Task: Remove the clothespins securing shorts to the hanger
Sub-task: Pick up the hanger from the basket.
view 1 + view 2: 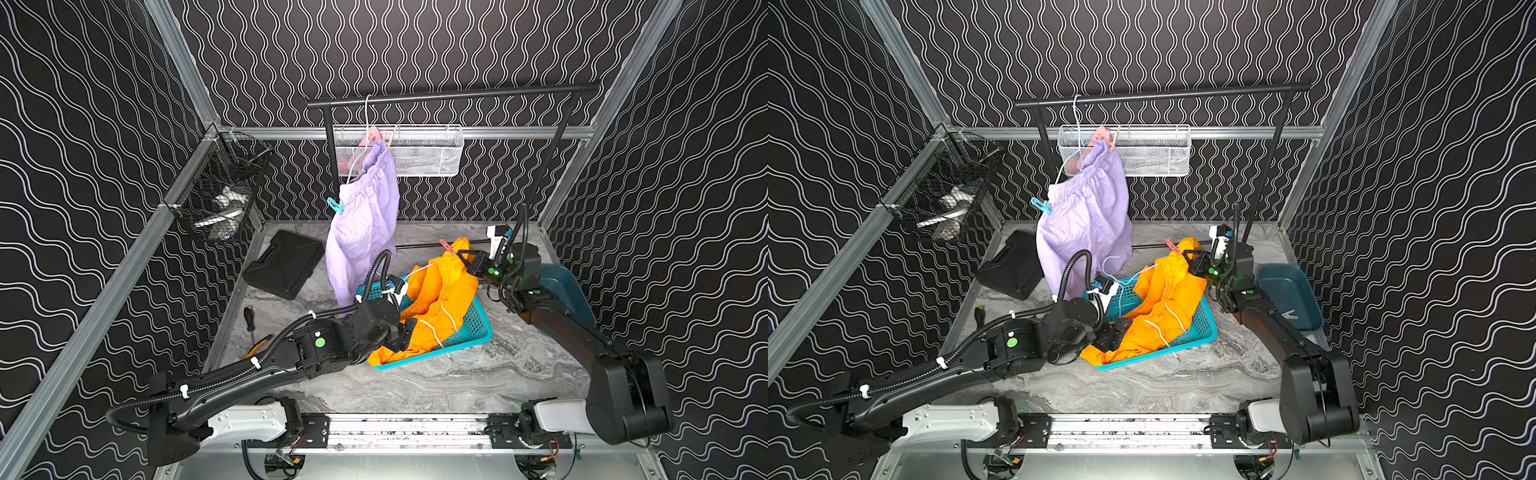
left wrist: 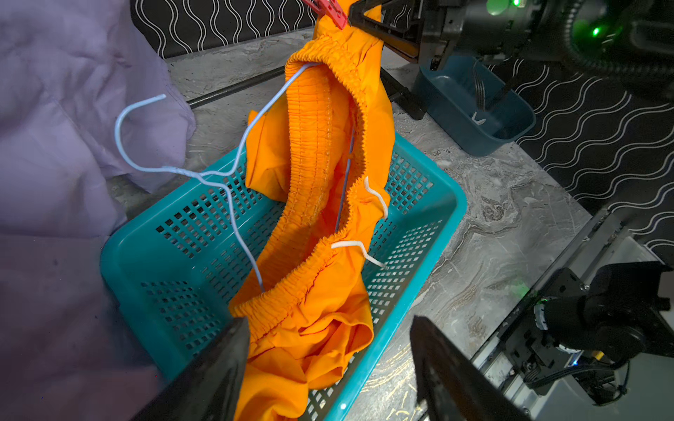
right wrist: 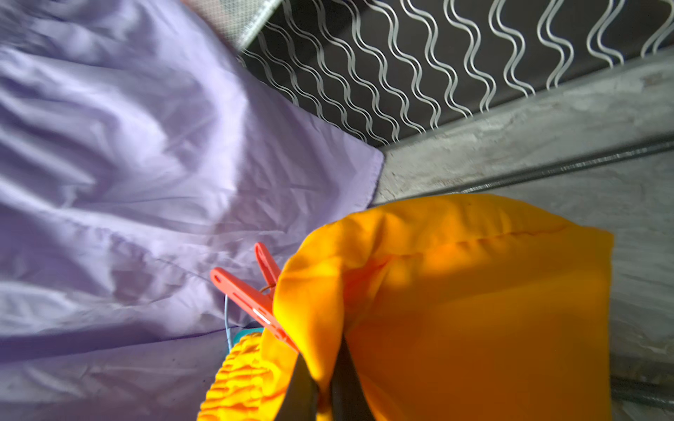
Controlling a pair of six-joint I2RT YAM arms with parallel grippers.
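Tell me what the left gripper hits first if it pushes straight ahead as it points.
Most likely the orange shorts, bunched just ahead of the open left gripper over the teal basket; exact depth is unclear.

The lilac shorts [image 1: 365,224] hang from a white wire hanger [image 1: 368,114] on the black rail [image 1: 453,96]. A light blue clothespin [image 1: 336,205] is clipped at the lower end of their tilted waistband. The orange shorts [image 1: 440,299] lie draped over the teal basket [image 1: 478,328] on the tabletop [image 1: 415,386]. The right gripper [image 1: 463,255] is closed on their raised upper end, just beside the red clothespin [image 1: 446,247]. The left gripper [image 1: 404,336] sits at the orange fabric at the basket's near end. A black case [image 1: 282,264] and a screwdriver [image 1: 249,318] lie apart from the basket.
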